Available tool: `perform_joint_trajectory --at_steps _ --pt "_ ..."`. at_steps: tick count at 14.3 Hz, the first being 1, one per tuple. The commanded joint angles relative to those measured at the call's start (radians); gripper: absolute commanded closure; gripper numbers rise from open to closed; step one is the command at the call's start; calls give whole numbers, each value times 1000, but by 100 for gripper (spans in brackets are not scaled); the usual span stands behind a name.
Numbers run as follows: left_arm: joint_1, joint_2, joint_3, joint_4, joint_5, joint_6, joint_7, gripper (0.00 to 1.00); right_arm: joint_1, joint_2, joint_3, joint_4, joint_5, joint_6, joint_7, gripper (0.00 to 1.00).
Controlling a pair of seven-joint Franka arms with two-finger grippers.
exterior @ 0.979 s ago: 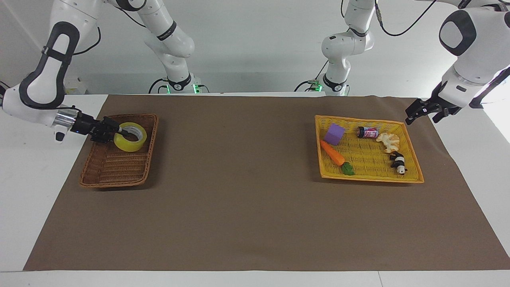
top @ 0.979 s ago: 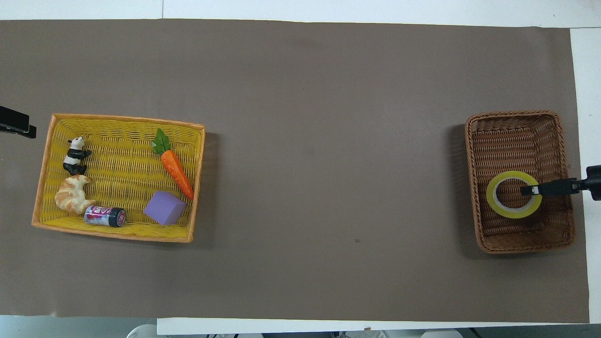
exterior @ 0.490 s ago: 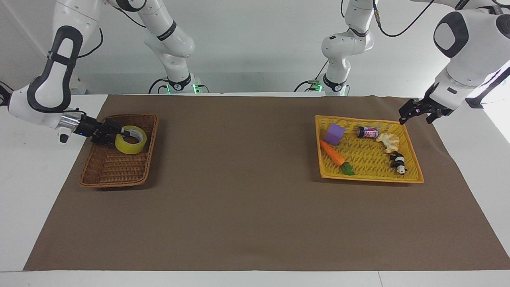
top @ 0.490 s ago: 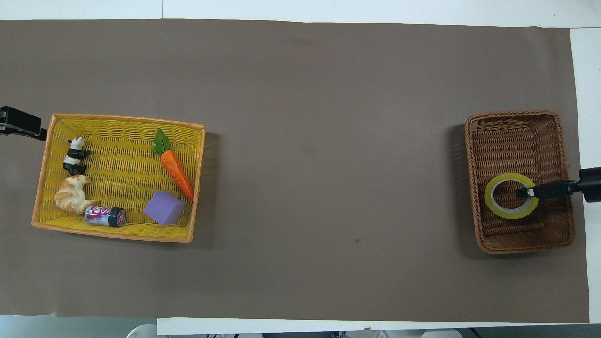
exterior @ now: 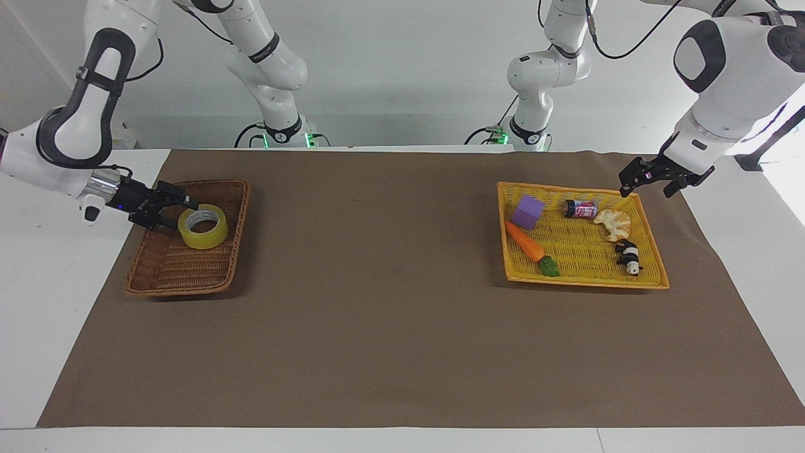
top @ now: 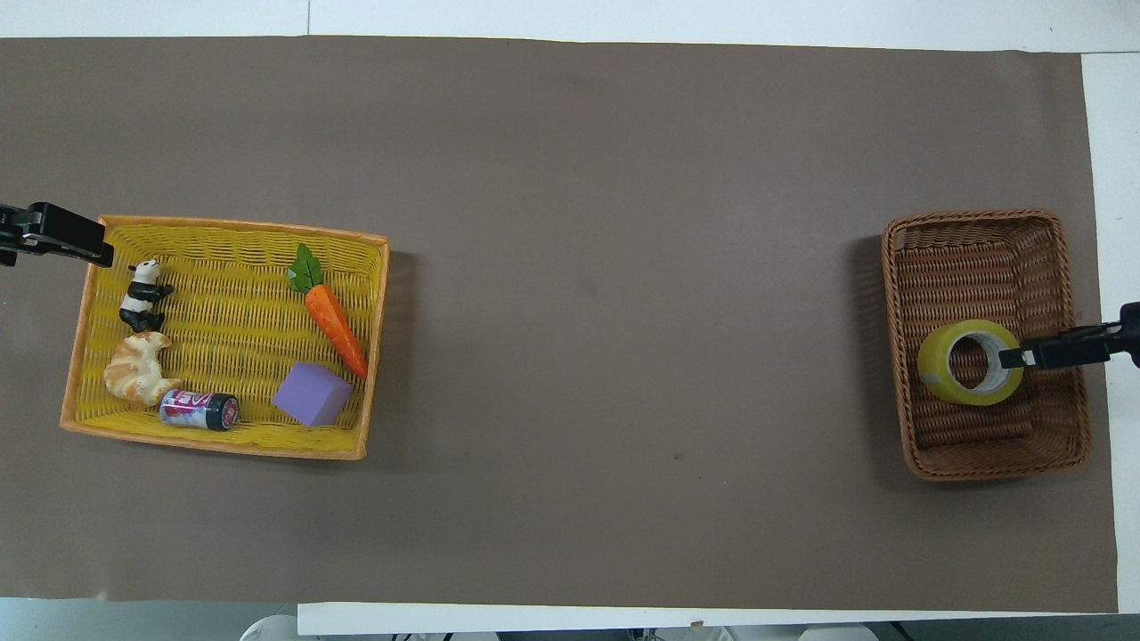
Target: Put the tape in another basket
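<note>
The yellow tape (exterior: 203, 227) lies flat in the dark brown wicker basket (exterior: 165, 272), in the part nearer to the robots; it also shows in the overhead view (top: 969, 362) within the basket (top: 980, 245). My right gripper (exterior: 177, 212) is open beside the tape, over the basket at the right arm's end of the table, and one fingertip (top: 1015, 358) sits at the roll's edge. My left gripper (exterior: 644, 185) is open and empty over the corner of the yellow-orange basket (exterior: 585, 283); in the overhead view it (top: 89, 252) is at that basket's (top: 223, 445) rim.
The yellow-orange basket holds a purple cube (exterior: 527, 211), a toy carrot (exterior: 525, 242), a small can (exterior: 580, 209), a croissant (exterior: 613, 222) and a panda figure (exterior: 628, 256). A brown mat (exterior: 377, 302) covers the table between the two baskets.
The right gripper has opened and moved only a little; the tape now lies flat in the basket. The left gripper has moved over the yellow-orange basket's corner.
</note>
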Motion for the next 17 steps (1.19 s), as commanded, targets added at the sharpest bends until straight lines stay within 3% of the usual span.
perform_joint_trajectory --at_steps 1,6,10,13,17 --pt "-16 -10 13 9 -5 5 3 1 51 -48 7 74 -104 1 69 1" --pt "-34 -22 16 40 1 -6 2 1 201 -120 7 209 -292 -29 288 1" --pt "-34 -16 15 63 -4 -3 2 1 307 -125 8 386 -423 -204 584 1" --pt "-34 -7 16 100 -1 0 2 1 334 -128 7 500 -437 -289 666 1" --pt "-36 -8 32 95 4 4 5 1 370 -131 20 505 -452 -316 706 1"
